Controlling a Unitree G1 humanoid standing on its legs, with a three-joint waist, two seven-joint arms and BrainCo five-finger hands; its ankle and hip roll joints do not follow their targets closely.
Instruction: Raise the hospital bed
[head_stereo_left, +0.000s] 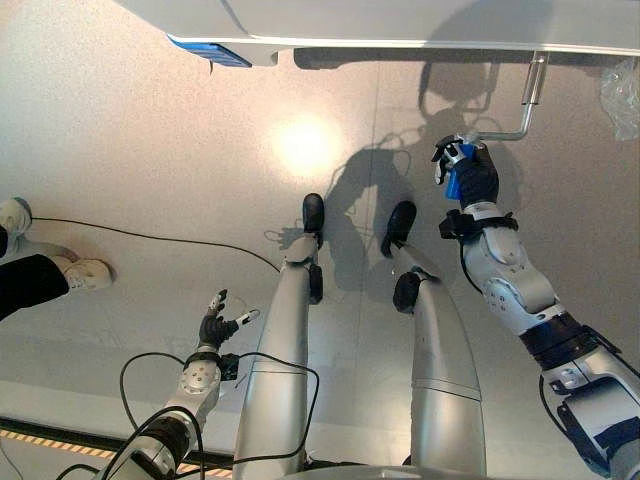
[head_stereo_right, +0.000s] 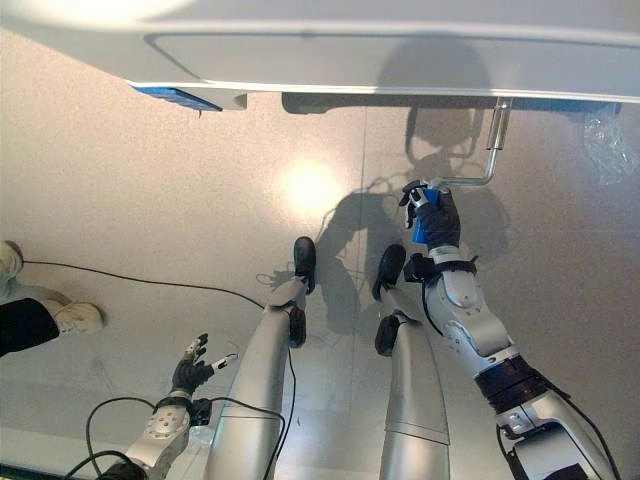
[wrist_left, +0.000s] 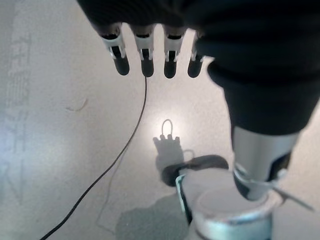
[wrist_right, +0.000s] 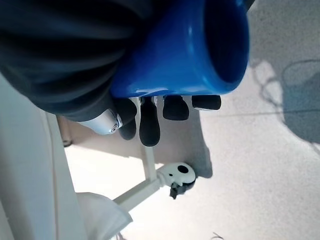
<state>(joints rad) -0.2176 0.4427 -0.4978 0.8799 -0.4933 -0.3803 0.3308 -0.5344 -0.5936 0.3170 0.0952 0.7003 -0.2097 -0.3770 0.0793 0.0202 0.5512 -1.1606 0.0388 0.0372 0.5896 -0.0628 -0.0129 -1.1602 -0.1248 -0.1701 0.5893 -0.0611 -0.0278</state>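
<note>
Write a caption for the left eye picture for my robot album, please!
Robot's right hand grips the blue handle of the bed's metal crank, while its left hand hangs open.

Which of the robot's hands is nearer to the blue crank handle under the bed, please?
Right. The right hand is curled round the blue crank handle, while the left hand hangs open low over the floor, far off.
</note>
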